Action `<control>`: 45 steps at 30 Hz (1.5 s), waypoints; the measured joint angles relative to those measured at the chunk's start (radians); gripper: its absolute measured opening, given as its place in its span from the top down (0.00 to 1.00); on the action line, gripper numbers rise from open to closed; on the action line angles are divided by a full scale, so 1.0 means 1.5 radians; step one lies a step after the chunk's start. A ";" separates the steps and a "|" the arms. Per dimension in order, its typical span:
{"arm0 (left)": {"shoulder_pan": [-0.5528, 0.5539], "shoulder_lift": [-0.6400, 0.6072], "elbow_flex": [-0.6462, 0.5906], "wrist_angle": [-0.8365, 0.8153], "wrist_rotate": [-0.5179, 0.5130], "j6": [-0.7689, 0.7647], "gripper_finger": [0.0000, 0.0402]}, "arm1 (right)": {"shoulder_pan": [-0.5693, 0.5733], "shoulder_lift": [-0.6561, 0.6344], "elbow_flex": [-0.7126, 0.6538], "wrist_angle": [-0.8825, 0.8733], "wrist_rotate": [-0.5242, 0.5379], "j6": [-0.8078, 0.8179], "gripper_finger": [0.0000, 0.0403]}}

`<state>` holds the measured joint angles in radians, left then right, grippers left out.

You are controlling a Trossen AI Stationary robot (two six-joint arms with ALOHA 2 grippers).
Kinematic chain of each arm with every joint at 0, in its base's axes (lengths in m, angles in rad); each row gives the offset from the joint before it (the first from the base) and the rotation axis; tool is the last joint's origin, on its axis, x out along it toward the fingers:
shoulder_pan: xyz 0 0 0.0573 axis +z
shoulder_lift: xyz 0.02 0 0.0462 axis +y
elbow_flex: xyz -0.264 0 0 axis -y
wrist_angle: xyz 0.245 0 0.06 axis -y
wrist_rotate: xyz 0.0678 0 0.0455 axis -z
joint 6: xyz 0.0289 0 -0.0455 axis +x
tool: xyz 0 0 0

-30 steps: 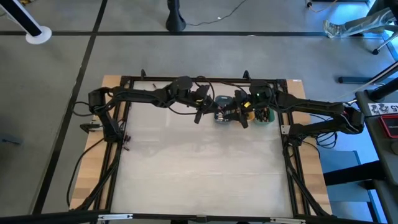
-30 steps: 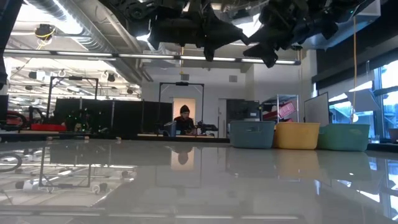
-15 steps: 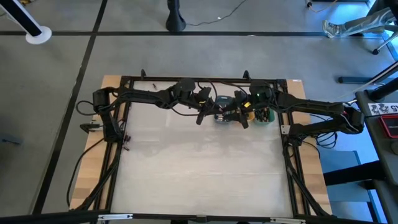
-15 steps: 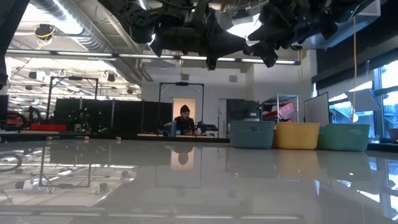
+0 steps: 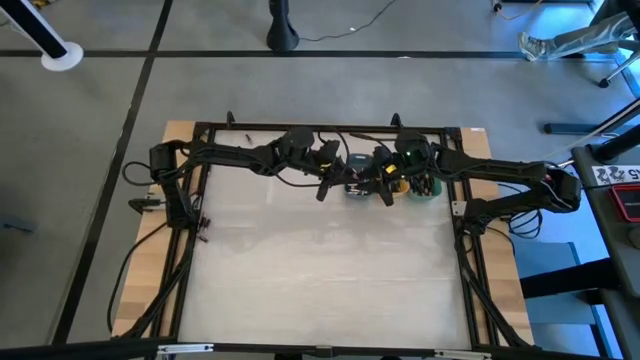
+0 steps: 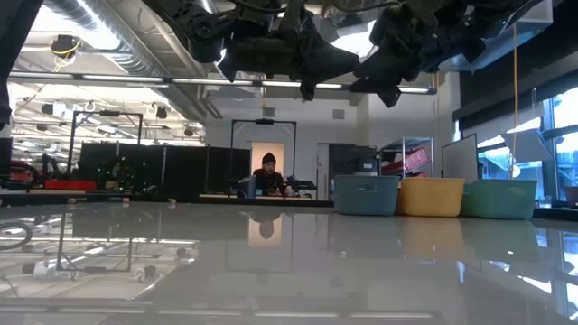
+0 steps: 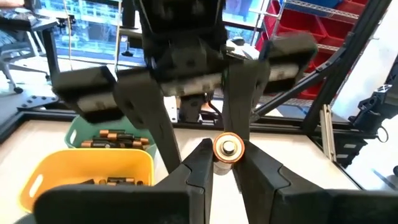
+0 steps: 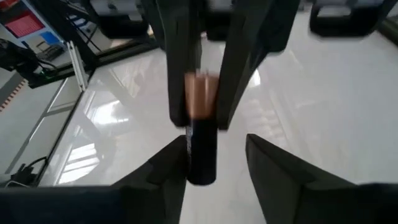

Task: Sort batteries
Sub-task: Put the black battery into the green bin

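Battery [image 7: 227, 148] pinched between left claw [image 7: 225, 163] fingers; right claw [image 8: 214, 163] spread around it. Light, stiff, slippery; grip mid-body.

- Two dark robot arms hung into the top of the view, well above the glossy pale table [image 6: 289, 271]; the left gripper [image 6: 305, 88] pointed nearly level at upper centre.
- The right gripper [image 6: 384, 90] sat just right of it, near but apart; neither gripper's finger spacing could be made out.
- On the table's far right edge stood three oblong plastic trays side by side: a slate-blue tray [image 6: 366, 194], a yellow-orange tray [image 6: 431, 196] and a green tray [image 6: 498, 199].
- Far behind the table, a seated person in a dark cap [image 6: 267, 173] showed in front of a lit doorway.
- The table surface mirrored the room, the person and the trays.
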<state>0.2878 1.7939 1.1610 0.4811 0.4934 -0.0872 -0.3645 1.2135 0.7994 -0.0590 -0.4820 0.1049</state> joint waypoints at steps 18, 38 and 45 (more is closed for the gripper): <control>0.001 0.000 0.000 -0.050 -0.017 0.007 0.89 | 0.000 0.009 0.000 0.003 -0.005 -0.010 0.86; 0.001 0.000 0.000 -0.077 -0.085 0.023 0.59 | -0.002 0.009 0.000 -0.025 0.003 -0.027 0.87; 0.028 -0.014 -0.001 -0.103 -0.094 -0.017 0.41 | -0.024 -0.003 0.000 -0.088 0.053 -0.053 0.87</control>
<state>0.3300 1.7722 1.1603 0.3262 0.3519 -0.1121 -0.4000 1.2091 0.7990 -0.1916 -0.4025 0.0261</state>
